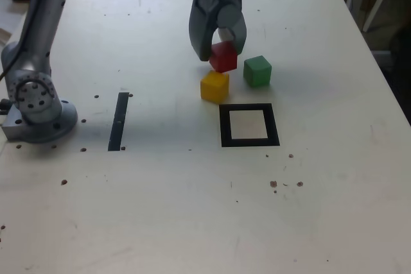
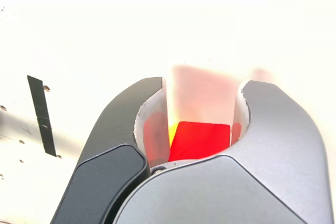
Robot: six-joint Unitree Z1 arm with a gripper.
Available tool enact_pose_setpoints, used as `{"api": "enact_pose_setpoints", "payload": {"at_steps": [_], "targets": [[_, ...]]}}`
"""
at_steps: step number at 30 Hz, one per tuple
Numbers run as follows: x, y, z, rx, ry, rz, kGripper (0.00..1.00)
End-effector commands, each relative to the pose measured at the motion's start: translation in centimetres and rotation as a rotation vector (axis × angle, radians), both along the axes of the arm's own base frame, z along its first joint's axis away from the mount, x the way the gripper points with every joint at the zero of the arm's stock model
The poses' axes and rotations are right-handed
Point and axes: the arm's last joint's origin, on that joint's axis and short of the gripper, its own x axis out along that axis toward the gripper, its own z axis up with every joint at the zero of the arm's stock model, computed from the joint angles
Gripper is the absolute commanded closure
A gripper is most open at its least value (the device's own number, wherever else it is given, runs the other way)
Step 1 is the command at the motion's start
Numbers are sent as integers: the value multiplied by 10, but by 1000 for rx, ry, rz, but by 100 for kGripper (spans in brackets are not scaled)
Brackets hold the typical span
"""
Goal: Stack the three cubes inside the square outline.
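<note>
My gripper comes down from the back of the table and is shut on the red cube, which sits tilted between the fingers. In the wrist view the red cube fills the gap between both jaws of the gripper. The yellow cube rests on the table just in front of the red one, close to its lower corner. Alone on the table, the green cube stands to the exterior view's right of the red. The square outline lies nearer the front, with nothing in its pale centre.
A straight black strip of tape lies on the exterior view's left, also seen in the wrist view. The arm's grey base stands at the table's left edge. Small dark specks dot the white tabletop.
</note>
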Motion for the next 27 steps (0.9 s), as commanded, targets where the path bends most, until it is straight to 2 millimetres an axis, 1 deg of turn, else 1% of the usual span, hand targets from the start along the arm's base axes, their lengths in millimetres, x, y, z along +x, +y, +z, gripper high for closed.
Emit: {"api": "enact_pose_setpoints", "payload": {"at_steps": [1,4,7,11,14,18,23,27], "targets": [[-1,-4,10,9,-19,-21,67],[-1,-14,22,15,-43,-69,67],[2,-31,34,26,-61,-137,67],[8,-58,46,44,-73,-225,67],[13,-80,51,46,-78,-288,67],[18,-106,53,47,-82,-354,67],[24,-131,49,57,-80,-403,67],[29,-142,39,61,-67,-416,67]]}}
